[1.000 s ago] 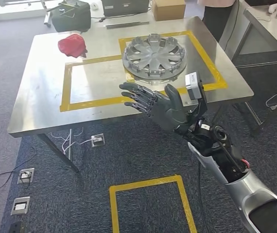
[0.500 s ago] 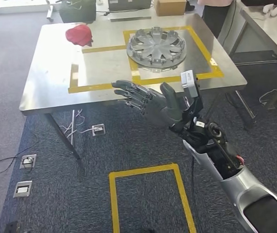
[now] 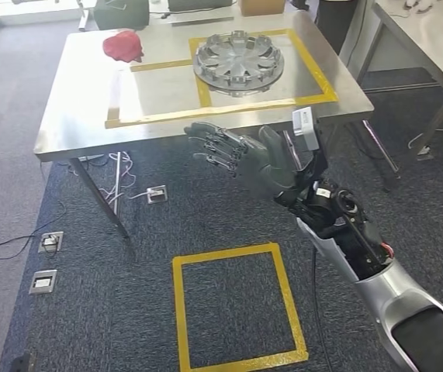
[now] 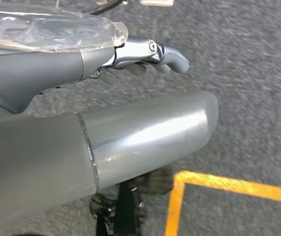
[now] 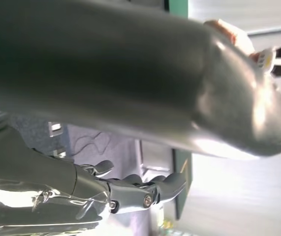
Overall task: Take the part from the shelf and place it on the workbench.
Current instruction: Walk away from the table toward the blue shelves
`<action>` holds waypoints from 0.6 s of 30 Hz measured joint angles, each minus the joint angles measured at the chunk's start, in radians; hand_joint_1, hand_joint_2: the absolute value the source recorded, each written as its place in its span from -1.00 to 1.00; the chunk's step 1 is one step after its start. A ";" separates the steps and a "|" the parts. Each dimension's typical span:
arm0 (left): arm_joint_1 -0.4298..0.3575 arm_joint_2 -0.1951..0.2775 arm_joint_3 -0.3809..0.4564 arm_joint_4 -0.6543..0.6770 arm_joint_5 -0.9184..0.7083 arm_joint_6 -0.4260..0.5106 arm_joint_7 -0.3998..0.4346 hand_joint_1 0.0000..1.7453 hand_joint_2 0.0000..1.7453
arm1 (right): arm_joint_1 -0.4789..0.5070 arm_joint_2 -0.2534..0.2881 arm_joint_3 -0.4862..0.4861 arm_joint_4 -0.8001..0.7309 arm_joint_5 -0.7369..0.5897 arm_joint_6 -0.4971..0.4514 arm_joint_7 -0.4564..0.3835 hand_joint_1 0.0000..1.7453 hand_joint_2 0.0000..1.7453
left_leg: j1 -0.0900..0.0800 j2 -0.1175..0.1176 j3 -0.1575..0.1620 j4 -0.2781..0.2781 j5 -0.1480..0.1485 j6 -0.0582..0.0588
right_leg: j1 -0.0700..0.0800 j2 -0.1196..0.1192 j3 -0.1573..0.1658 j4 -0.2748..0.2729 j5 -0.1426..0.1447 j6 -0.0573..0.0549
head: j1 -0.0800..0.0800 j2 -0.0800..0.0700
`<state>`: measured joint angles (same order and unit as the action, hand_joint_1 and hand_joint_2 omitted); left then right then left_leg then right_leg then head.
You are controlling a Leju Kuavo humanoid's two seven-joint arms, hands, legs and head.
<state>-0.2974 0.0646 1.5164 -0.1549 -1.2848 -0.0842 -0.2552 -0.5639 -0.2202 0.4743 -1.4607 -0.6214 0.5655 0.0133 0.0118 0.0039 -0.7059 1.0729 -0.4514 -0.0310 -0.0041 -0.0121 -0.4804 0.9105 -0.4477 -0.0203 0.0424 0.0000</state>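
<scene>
The part, a grey wheel cover (image 3: 238,62), lies flat inside a yellow tape frame on the steel workbench (image 3: 160,97). My right hand (image 3: 248,159) is held out in front of the bench's near edge, below the level of the tabletop, with fingers spread and nothing in it. It is well short of the wheel cover. The right wrist view shows the same hand (image 5: 131,98) with straight fingers and an empty palm. My left hand (image 4: 124,142) hangs over the grey carpet with its fingers stretched out, holding nothing.
A red cloth (image 3: 123,46) lies at the bench's far left. A yellow tape square (image 3: 237,306) marks the carpet just ahead of me. Floor sockets (image 3: 50,242) and cables lie at the left. A second steel table (image 3: 430,39) stands at the right.
The whole picture has shifted: the bench now sits higher and farther off, so the camera has moved back. My right hand stays held out and empty.
</scene>
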 joint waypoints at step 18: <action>0.013 0.009 0.002 0.000 0.017 0.000 -0.004 -1.00 -1.00 | -0.026 0.035 0.014 0.078 0.052 0.020 -0.027 -1.00 -1.00 | -0.011 0.005 0.146 -0.148 0.052 0.061 | 0.000 0.007 -0.204 0.320 -0.092 0.049 | -0.001 0.000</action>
<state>-0.2846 0.0732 1.5183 -0.1549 -1.2676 -0.0843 -0.2597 -0.5898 -0.1854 0.4888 -1.3825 -0.5694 0.5859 -0.0136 0.0007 0.0089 -0.5601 0.9248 -0.3994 0.0297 -0.0037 -0.0055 -0.6849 1.2302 -0.5392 0.0284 0.0411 0.0000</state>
